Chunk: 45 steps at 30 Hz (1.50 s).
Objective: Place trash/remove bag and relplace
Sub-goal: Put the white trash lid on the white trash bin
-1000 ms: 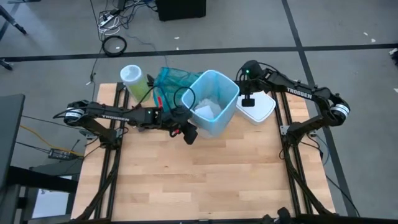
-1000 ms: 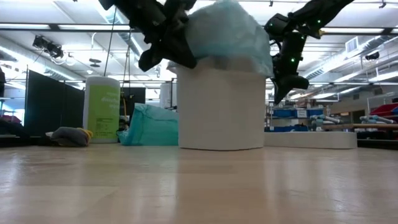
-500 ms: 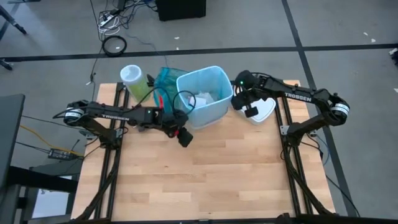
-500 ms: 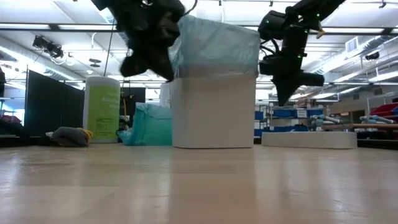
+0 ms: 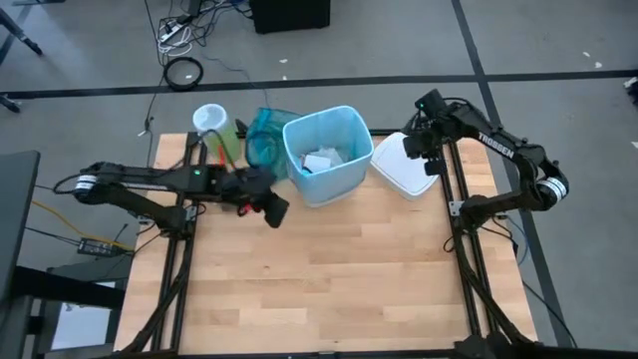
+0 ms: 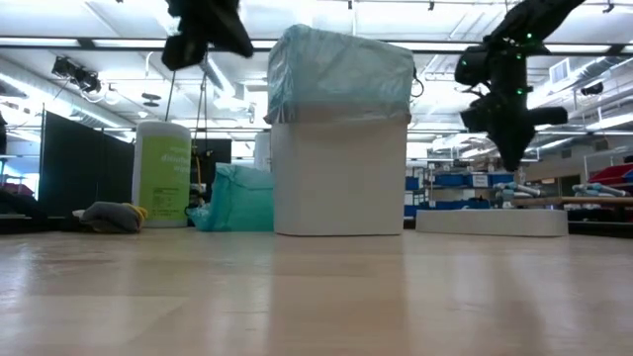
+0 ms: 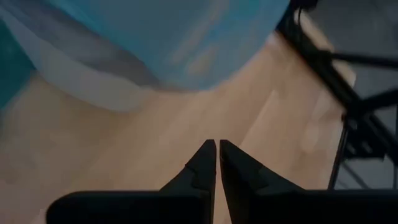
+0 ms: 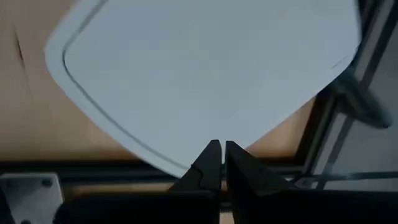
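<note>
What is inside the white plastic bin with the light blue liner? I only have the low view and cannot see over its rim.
Observer: The high view shows crumpled white paper scraps lying at the bottom of the thin light blue plastic liner.
Operator: And is the right gripper really over that flat white slab, or is it nearer to me?
Observer: It is over it. From above, the right gripper hangs above the edge of the flat white plastic lid. Its fingers are shut on nothing, and the lid lies beside the white plastic bin.
</note>
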Motion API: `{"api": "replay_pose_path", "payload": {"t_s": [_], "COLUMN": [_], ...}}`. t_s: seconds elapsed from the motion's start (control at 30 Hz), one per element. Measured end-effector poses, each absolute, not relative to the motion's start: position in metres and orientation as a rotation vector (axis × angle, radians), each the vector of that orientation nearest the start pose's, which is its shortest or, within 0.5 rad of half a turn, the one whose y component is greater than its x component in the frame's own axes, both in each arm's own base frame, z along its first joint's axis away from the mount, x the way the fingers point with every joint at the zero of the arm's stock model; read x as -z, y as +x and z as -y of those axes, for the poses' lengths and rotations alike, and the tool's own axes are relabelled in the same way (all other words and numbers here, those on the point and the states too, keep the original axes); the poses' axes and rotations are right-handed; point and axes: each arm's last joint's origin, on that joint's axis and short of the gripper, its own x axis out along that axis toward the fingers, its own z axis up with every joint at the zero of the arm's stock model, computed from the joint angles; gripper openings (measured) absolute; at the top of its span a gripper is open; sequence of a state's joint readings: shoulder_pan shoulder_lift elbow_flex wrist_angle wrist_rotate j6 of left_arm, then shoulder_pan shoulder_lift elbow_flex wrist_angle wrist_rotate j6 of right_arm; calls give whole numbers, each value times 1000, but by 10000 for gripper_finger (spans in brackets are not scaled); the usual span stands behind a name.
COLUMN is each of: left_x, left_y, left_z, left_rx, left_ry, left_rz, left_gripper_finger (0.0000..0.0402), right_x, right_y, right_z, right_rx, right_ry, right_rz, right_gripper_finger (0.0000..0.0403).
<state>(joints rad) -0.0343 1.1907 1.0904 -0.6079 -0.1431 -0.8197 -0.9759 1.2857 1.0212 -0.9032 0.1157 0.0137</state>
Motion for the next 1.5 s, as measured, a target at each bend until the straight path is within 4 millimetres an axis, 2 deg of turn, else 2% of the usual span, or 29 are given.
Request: {"api": "replay_pose_path", "payload": {"t_s": [0.07, 0.2, 0.37, 0.47, 0.57, 0.67, 0.9, 1.0, 1.1, 1.23, 1.37, 1.5], "left_x": [-330, -345, -359, -368, -378, -384, -396, -400, -401, -402, -402, -402], "left_y": [238, 226, 212, 202, 190, 178, 152, 141, 131, 121, 112, 107], "left_z": [3, 3, 3, 3, 2, 2, 1, 0, 0, 0, 0, -1], "left_rx": [-387, -356, -300, -269, -242, -223, -187, -177, -174, -170, -169, -182], "left_ry": [-723, -741, -758, -735, -708, -679, -619, -597, -578, -565, -566, -552], "left_rz": [-559, -470, -407, -358, -305, -274, -204, -182, -177, -172, -169, -166], "left_gripper_finger": [30, 30, 30, 30, 30, 30, 30, 30, 30, 30, 30, 30], "right_x": [-257, -253, -249, -244, -239, -229, -205, -205, -209, -212, -213, -211], "right_y": [124, 126, 129, 133, 142, 147, 156, 160, 162, 154, 145, 148], "right_z": [199, 195, 190, 187, 181, 168, 141, 136, 132, 122, 111, 112], "right_rx": [972, 986, 1101, 1168, 1208, 1331, 1593, 1696, 1810, 2025, 2173, 2156], "right_ry": [539, 589, 849, 1006, 1057, 1109, 1324, 1382, 1403, 1452, 1463, 1438], "right_rz": [-1128, -1122, -1016, -919, -870, -868, -706, -573, -353, -82, -34, 47], "right_gripper_finger": [30, 79, 144, 166, 169, 162, 156, 156, 156, 156, 156, 157]}}
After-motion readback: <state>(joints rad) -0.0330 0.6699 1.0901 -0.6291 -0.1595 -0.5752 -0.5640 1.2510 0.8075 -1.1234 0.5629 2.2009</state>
